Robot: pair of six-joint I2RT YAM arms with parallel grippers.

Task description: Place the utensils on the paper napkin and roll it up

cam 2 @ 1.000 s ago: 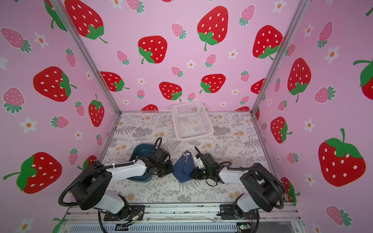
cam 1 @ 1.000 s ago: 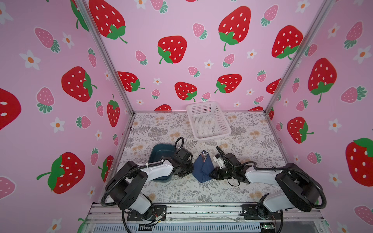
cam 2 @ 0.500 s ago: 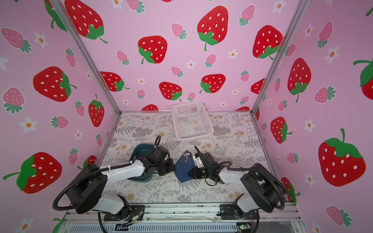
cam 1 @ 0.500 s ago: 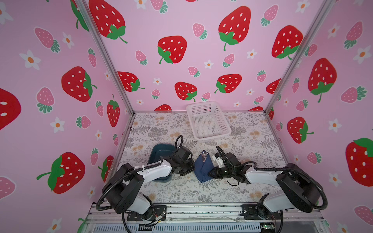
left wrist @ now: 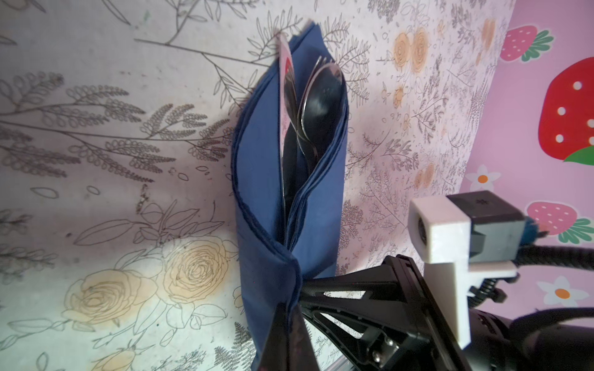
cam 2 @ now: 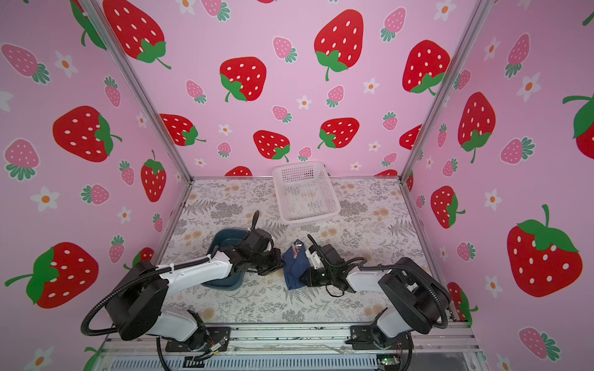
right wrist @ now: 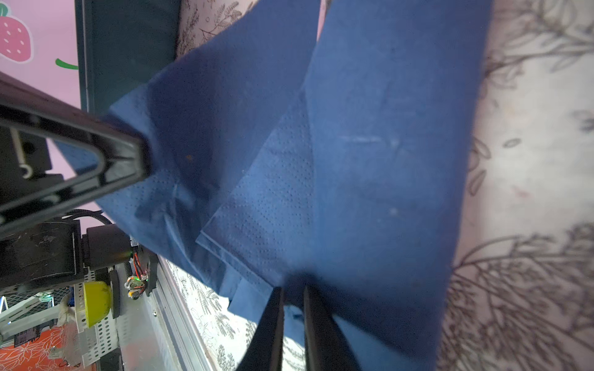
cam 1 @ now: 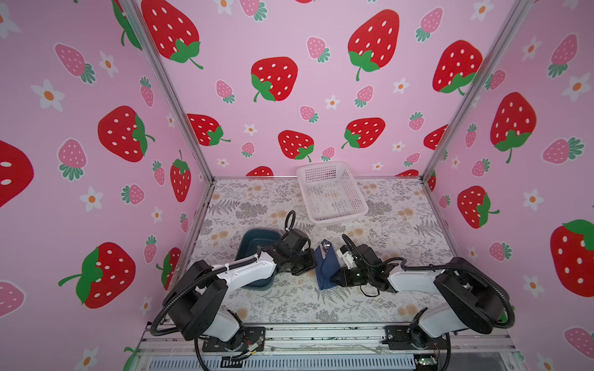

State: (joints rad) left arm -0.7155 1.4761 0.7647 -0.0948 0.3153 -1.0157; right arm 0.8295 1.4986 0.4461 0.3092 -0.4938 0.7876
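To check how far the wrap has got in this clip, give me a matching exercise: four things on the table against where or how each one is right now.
Things
1. paper napkin
2. utensils
3. white basket
4. teal tray

States
A. at the back, near the wall, apart from both arms
B. partly under the left arm
C. folded lengthwise, pinched by the left gripper and the right gripper
D. tucked inside the fold, heads showing

Pairs: 1-C, 2-D, 3-A, 4-B
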